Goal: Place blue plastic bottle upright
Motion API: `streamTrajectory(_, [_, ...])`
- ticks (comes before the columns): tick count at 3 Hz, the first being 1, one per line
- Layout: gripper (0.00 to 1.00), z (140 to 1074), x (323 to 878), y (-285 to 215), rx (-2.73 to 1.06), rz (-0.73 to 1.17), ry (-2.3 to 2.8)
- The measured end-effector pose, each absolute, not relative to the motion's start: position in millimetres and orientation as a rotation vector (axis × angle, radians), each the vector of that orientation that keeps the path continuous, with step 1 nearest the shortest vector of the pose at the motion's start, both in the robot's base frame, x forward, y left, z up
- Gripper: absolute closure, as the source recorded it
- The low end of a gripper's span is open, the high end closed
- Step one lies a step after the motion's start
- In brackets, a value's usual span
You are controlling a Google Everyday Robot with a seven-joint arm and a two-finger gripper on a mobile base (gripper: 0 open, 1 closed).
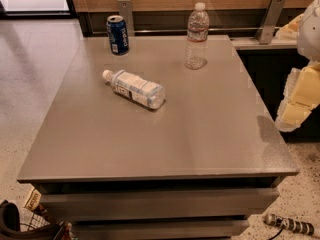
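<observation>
ROBOT ARM WAITS BESIDE TABLE. The robot's pale yellow and white gripper [299,101] hangs at the right edge of the camera view, just off the right-hand side of a broad grey rectangular table [150,149] and above the speckled floor [305,189]. The gripper is fully open. It touches nothing on the table.

Well apart from the gripper, to its left in the view and at about its height in the frame, the small blue plastic bottle [134,88] lies on its side on the tabletop. We see a stubby clear body, a wide white and pale-blue label with dark print, and a white cap. The cap points away from the gripper toward the table's far left, and the base faces back toward the gripper's side.

Nearer the gripper, up and to its left, a taller clear bottle [196,36] with a white cap and a red-and-white label band stands upright near the table's back edge. Farthest from the gripper, beyond the fallen bottle, a dark blue soda can [118,35] stands upright.

Below the gripper, a dark-and-light banded object [290,225] lies on the floor; we cannot make out what it is. At the opposite lower corner sits a dark wire basket [25,226].
</observation>
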State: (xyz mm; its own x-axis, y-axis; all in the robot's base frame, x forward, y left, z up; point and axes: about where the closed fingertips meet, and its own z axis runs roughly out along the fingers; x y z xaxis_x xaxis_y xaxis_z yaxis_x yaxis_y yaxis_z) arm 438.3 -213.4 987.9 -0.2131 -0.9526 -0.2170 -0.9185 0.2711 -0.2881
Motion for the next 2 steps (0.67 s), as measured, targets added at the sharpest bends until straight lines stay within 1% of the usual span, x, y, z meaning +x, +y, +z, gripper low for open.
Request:
streamTrajectory(1, [0.0, 988, 438, -213, -1.703, -0.137, 2.2])
streamTrajectory(2, [0.0, 995, 453, -205, -1.661, -0.111, 2.193])
